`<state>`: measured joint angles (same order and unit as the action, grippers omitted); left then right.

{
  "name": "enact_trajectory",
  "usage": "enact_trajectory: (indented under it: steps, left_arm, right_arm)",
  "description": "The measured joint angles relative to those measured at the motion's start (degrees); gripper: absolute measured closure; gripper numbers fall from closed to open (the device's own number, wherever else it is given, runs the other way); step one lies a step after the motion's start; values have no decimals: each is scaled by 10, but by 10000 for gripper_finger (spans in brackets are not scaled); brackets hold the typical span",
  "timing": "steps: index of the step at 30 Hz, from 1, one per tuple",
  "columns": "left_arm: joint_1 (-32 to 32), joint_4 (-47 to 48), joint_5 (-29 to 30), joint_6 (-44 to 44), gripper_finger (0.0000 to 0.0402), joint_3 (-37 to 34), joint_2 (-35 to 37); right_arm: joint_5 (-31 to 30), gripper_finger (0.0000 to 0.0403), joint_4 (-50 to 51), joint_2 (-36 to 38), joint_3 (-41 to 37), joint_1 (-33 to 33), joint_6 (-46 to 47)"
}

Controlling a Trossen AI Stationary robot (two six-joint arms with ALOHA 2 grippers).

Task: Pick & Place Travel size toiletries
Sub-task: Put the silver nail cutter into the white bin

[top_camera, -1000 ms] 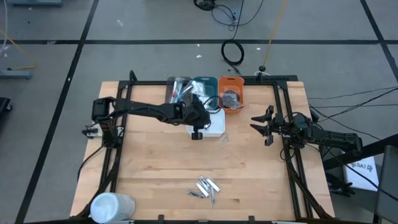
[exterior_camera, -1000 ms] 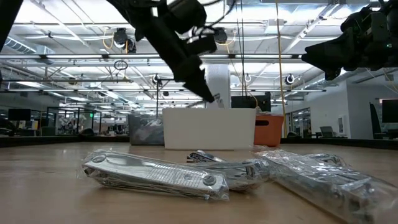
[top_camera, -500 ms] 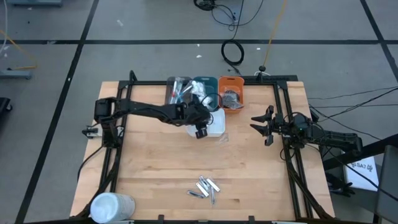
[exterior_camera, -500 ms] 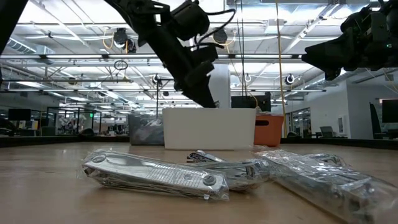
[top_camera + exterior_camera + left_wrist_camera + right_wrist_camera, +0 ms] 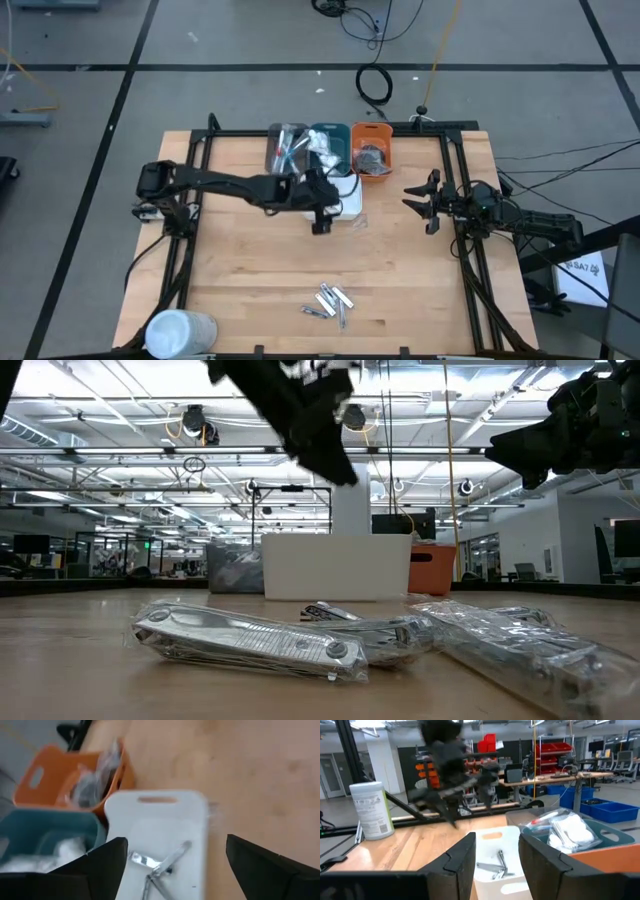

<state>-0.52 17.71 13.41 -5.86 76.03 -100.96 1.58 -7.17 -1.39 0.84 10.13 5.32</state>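
Observation:
Several silver sachets (image 5: 330, 302) lie in a loose pile on the table near its front edge; they fill the foreground of the low view (image 5: 250, 642). More silver pieces (image 5: 160, 862) lie inside the white tray (image 5: 345, 203). My left gripper (image 5: 320, 222) hangs open and empty over the white tray's near edge, raised well above it in the low view (image 5: 335, 460). My right gripper (image 5: 420, 200) waits open and empty near the table's right edge, facing the trays.
The grey tray (image 5: 288, 145), the teal tray (image 5: 328, 138) with white packets and the orange tray (image 5: 372, 155) with dark items stand in a row behind the white one. A big white cylinder (image 5: 180, 330) lies at the near left corner. Bare wood lies between trays and sachets.
My left gripper has dipped close to the white tray, then risen well above it and drawn back a little toward the table's near edge. My right arm has kept still.

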Motion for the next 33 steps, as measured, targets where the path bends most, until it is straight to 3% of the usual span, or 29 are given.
enact_trajectory:
  steps: [8, 15, 20, 33]
  left_arm:
    - [138, 172, 1, 31, 66, 109, 2]
    - [245, 241, 18, 218, 66, 101, -14]
    - [296, 217, 33, 261, 66, 97, -59]
    - [326, 140, -46, 304, 66, 96, -216]
  right_arm:
    - [0, 261, 1, -4, 0, 0, 0]
    - [0, 261, 3, -4, 0, 0, 0]
    - [0, 261, 1, -4, 0, 0, 0]
    - [0, 261, 1, -4, 0, 0, 0]
